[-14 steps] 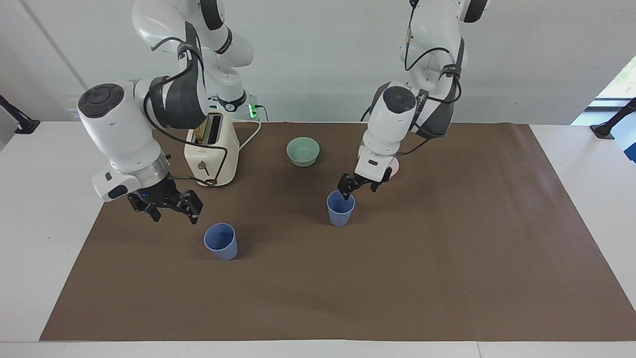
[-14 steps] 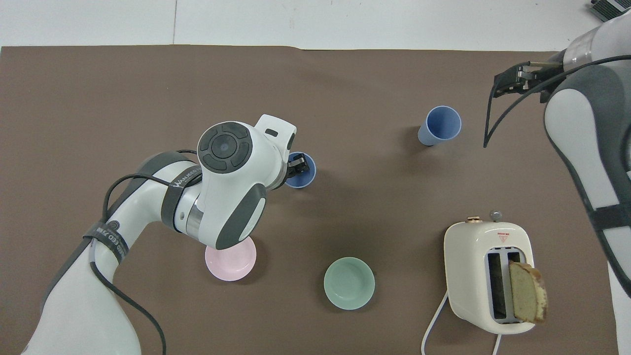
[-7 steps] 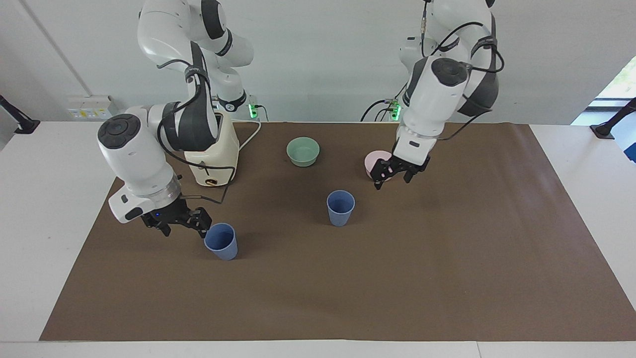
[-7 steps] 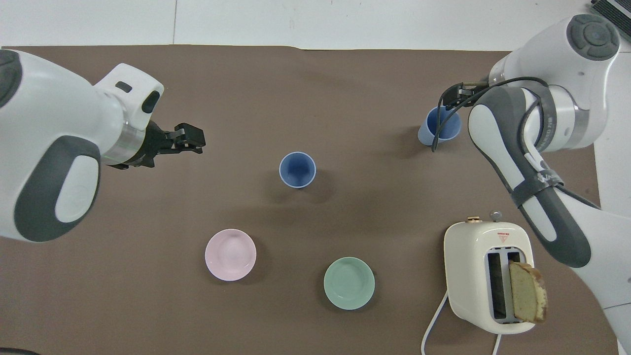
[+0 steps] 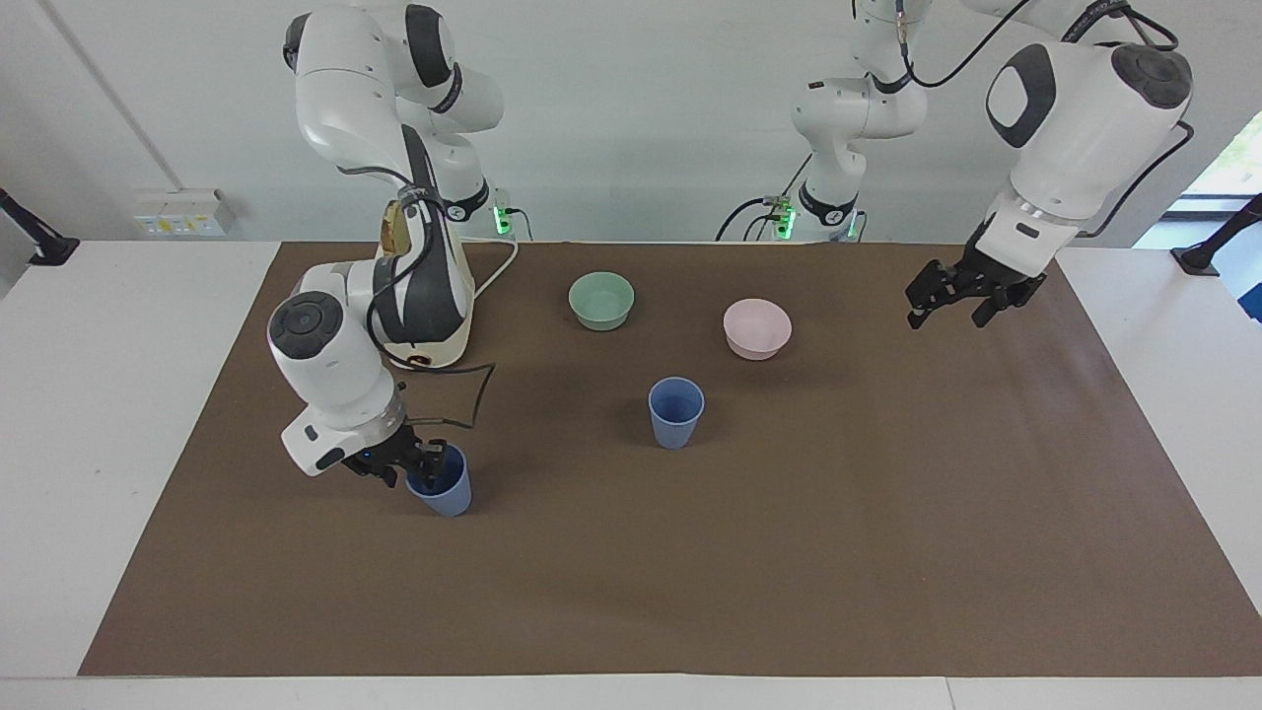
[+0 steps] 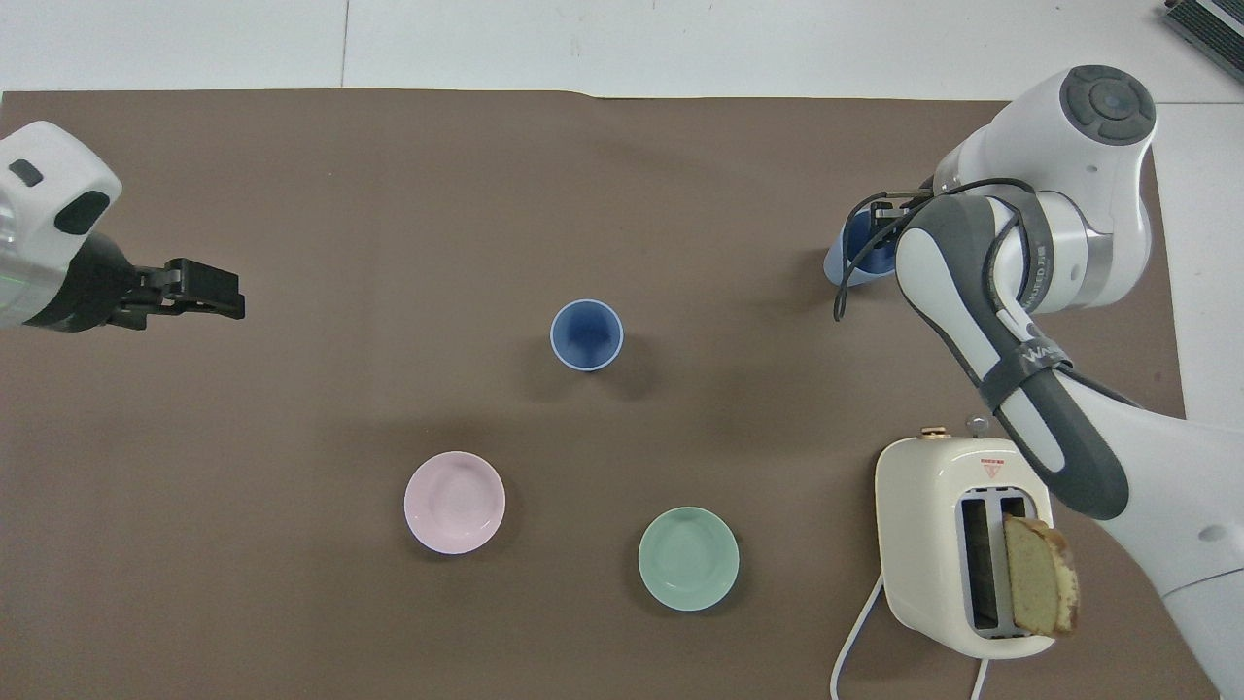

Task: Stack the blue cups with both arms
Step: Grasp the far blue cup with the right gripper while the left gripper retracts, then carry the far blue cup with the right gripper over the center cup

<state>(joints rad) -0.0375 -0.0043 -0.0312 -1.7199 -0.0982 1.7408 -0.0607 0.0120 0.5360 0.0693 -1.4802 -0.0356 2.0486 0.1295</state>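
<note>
**Blue cups apart, right arm at one rim**

Blue plastic first, in the facing view: your right gripper (image 5: 422,463) is down at the rim of the end cup (image 5: 446,490), on its toaster-ward side, apparently to pinch the wall. It has not clamped yet. The cup stands upright on the mat under it. The middle cup (image 5: 675,414) stands alone, well apart from both grippers, mouth up, which suits it as the base of the stack. Your left gripper (image 5: 964,301) hangs released and empty in the air at its own end of the mat, likely parked to leave the middle free.

From overhead, the right arm covers part of the end cup (image 6: 838,264), with the right gripper (image 6: 880,207) over its mouth. The middle cup (image 6: 586,334) lies between the two grippers. The left gripper (image 6: 199,290) points toward it, over bare mat.
</note>
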